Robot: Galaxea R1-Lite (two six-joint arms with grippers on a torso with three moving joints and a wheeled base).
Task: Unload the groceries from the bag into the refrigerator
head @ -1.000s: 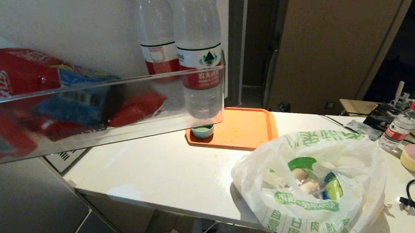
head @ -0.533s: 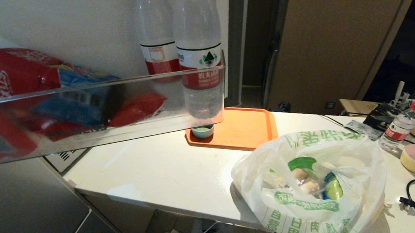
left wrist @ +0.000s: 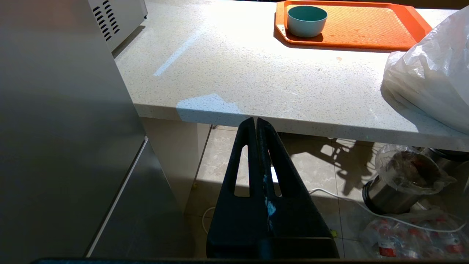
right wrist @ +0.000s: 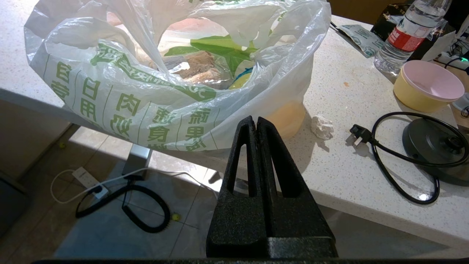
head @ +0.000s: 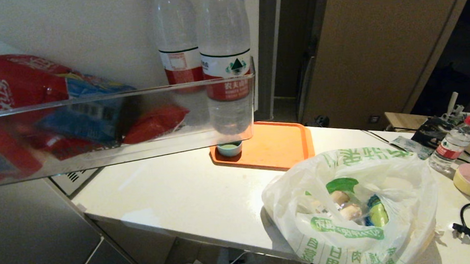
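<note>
Grey brushed steel, off to the left of the left pincer [left wrist: 256,119]: one refrigerator [left wrist: 55,128], door swung open, its clear door shelf [head: 118,126] carrying two tall water bottles [head: 225,68] and some red and blue packets [head: 57,109], number unclear. Left pincer pressed together, empty, low in front of the counter [left wrist: 238,73] edge. Beyond its tips, further across the counter: one orange tray [left wrist: 366,25] with one teal bowl [left wrist: 307,20]. Off to the right of that pincer, and just beyond the tips of the right pincer [right wrist: 256,118]: one bag [right wrist: 154,102], standing on the counter near its front edge, mouth slumped open. Right pincer likewise together, gripping nothing, below the counter edge. Thin crinkly plastic, probably light, limp and slippery; apt to snag or drag along if pinched together with an item. Inside, the groceries [right wrist: 198,71]: two pale beige lumps [head: 350,212], one yellow-green pack [head: 378,215], something under a green label, perhaps more hidden. Lumps probably soft and light, best taken across the middle with a mild squeeze; pack likely slick, better taken at its upper end, clear of the folds. To the right of the right pincer: one paper scrap [right wrist: 322,126], one black cable [right wrist: 395,161], one small water bottle [right wrist: 406,36], one yellow bowl [right wrist: 427,86].
</note>
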